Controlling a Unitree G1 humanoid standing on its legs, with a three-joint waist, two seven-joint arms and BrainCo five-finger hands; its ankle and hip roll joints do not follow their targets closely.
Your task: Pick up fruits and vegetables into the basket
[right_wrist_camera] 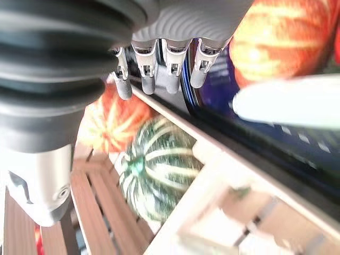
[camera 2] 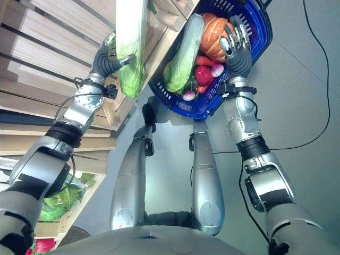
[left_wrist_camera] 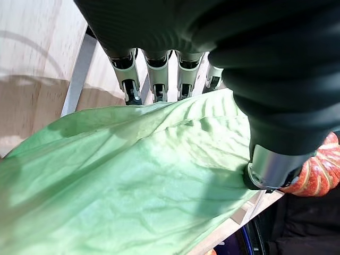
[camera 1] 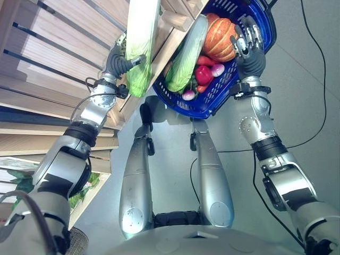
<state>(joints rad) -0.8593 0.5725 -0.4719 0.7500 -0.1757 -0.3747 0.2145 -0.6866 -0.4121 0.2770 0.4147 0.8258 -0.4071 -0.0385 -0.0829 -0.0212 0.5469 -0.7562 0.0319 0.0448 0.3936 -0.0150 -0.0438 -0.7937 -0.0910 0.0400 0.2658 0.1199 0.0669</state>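
My left hand [camera 1: 118,62] is shut on a long pale-green napa cabbage [camera 1: 141,42], holding it up in front of the wooden shelves, left of the basket. In the left wrist view the fingers [left_wrist_camera: 154,79] curl over its leaves [left_wrist_camera: 133,180]. My right hand [camera 1: 247,49] is open over the far side of a blue basket [camera 1: 212,106], with its fingers [right_wrist_camera: 159,61] spread. Inside the basket lie another cabbage [camera 1: 186,56], an orange pumpkin [camera 1: 219,38], a red pepper [camera 1: 203,74] and pink radishes [camera 1: 218,69].
Wooden slatted shelves [camera 1: 48,58] fill the left side, and a crate edge [camera 1: 178,21] touches the basket. An orange pumpkin [right_wrist_camera: 109,125] and a green striped squash [right_wrist_camera: 159,170] sit on a shelf. Leafy greens [camera 2: 58,204] lie in a low crate. Grey floor [camera 1: 308,95] spreads to the right.
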